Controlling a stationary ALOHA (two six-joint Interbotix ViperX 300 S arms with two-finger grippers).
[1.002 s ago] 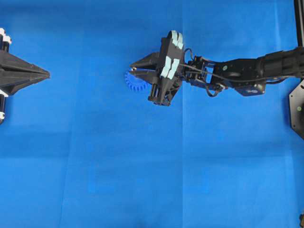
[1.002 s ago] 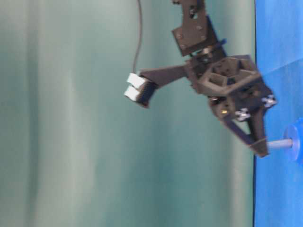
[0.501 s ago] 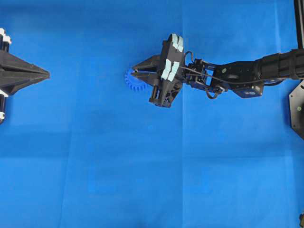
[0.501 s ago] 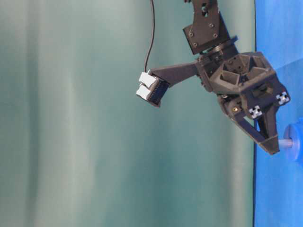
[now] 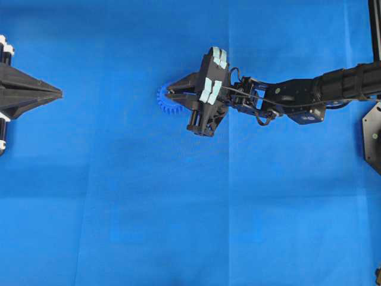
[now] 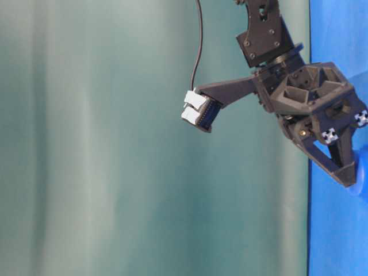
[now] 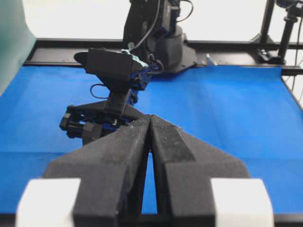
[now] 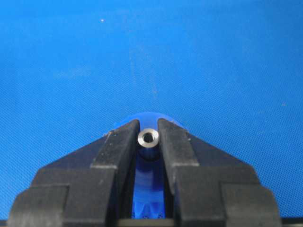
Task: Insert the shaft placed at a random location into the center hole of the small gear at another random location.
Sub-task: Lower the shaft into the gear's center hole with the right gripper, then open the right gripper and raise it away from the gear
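The small blue gear (image 5: 162,102) lies flat on the blue mat, partly under my right gripper (image 5: 169,92). In the right wrist view my right gripper (image 8: 148,138) is shut on the shaft (image 8: 148,138), seen end-on as a shiny ring directly above the gear's hub (image 8: 148,188). The center hole is hidden beneath the shaft. From table level the fingertips (image 6: 347,178) sit right against the gear (image 6: 363,185), with no shaft showing between them. My left gripper (image 5: 58,92) is shut and empty at the far left, jaws pressed together (image 7: 150,118).
The blue mat (image 5: 178,208) covers the table. The right arm (image 5: 297,92) stretches in from the right edge. A black mount (image 5: 372,134) stands at the right border. The left wrist view shows the right arm (image 7: 113,90) ahead.
My right gripper has gone down onto the gear with the shaft. The length of shaft showing between the fingertips and the gear shrank until none is visible. The left arm has not moved.
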